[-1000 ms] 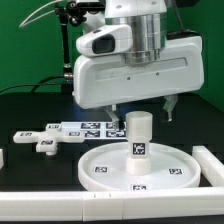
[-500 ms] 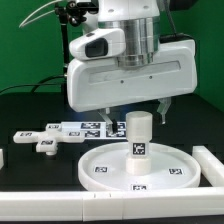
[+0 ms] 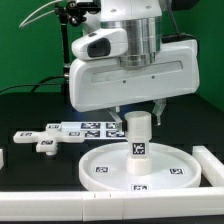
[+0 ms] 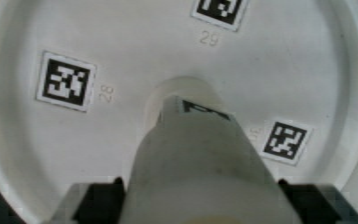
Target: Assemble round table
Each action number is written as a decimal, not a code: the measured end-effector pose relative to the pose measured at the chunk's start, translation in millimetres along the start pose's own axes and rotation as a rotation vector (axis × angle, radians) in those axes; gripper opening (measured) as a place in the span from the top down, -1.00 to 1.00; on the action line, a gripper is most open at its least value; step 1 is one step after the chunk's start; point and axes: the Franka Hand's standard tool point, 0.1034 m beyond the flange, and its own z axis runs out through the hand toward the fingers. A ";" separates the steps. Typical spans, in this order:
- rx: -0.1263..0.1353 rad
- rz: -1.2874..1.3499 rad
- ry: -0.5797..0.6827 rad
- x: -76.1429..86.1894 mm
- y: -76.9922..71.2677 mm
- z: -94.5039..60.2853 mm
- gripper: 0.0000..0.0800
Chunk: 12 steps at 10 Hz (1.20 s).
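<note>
The large rimmed round disc point(image 3: 140, 165) lies flat on the black table. The short thick cylinder leg point(image 3: 138, 135) stands upright at its middle. My gripper point(image 3: 139, 108) hangs straight over the leg with its jaws closed on it, one finger on each side of the leg's top. In the wrist view the leg point(image 4: 202, 150) rises between my two black fingers point(image 4: 101, 205) from the disc point(image 4: 105, 40), and my gripper point(image 4: 202, 208) straddles it. The cross-shaped piece point(image 3: 45, 140) lies at the exterior view's left, apart from the disc.
The marker board point(image 3: 85, 127) lies behind the cross-shaped piece. A white rail block point(image 3: 60, 205) runs along the front edge and another point(image 3: 212, 165) stands at the exterior view's right of the disc. A black stand rises at the back.
My gripper has shifted a little toward the exterior view's left and down, and its jaws have closed on the leg. The leg and the disc have not moved.
</note>
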 end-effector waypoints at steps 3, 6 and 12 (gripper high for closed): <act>0.014 0.164 0.019 1.0 0.6 -0.3 -0.02; 0.040 0.522 0.032 0.3 -3.4 0.5 -0.02; 0.064 0.912 0.043 -1.9 -5.5 1.6 -0.02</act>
